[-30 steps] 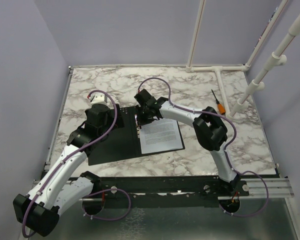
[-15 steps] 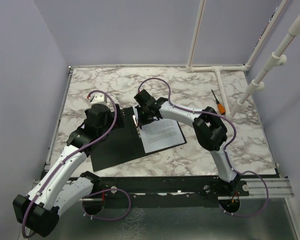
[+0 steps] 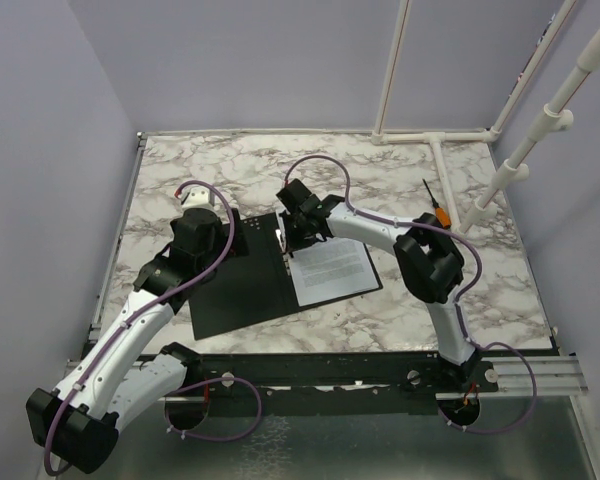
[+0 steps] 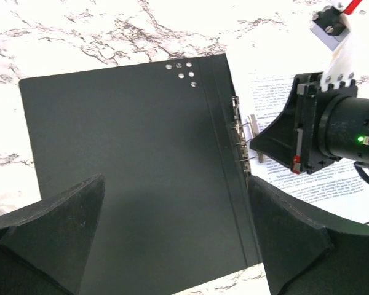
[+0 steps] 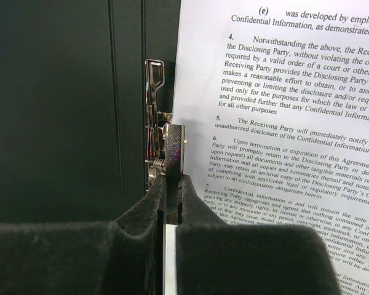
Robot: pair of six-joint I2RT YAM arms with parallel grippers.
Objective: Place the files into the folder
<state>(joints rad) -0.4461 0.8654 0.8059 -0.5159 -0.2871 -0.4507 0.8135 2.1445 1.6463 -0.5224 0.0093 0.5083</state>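
The folder (image 3: 242, 282) lies open on the marble table, black inner faces up. The files (image 3: 332, 268), printed white sheets, rest on its right half. At the spine, beside the sheets' left edge, is the metal clip (image 5: 152, 144). My right gripper (image 5: 172, 190) is shut on the clip's upright lever (image 5: 173, 142); it also shows in the top view (image 3: 286, 238). My left gripper (image 4: 175, 246) hovers open over the folder's bare left face (image 4: 129, 153), holding nothing. From the left wrist, the right gripper (image 4: 257, 149) sits at the clip (image 4: 238, 132).
An orange-handled screwdriver (image 3: 436, 208) lies at the back right. A white pipe frame (image 3: 435, 142) stands along the table's far right corner. A black rail (image 3: 330, 368) runs along the near edge by the arm bases.
My right gripper has shut on the clip lever. The folder and the files on it have shifted slightly to the right with it. The left arm has stayed put.
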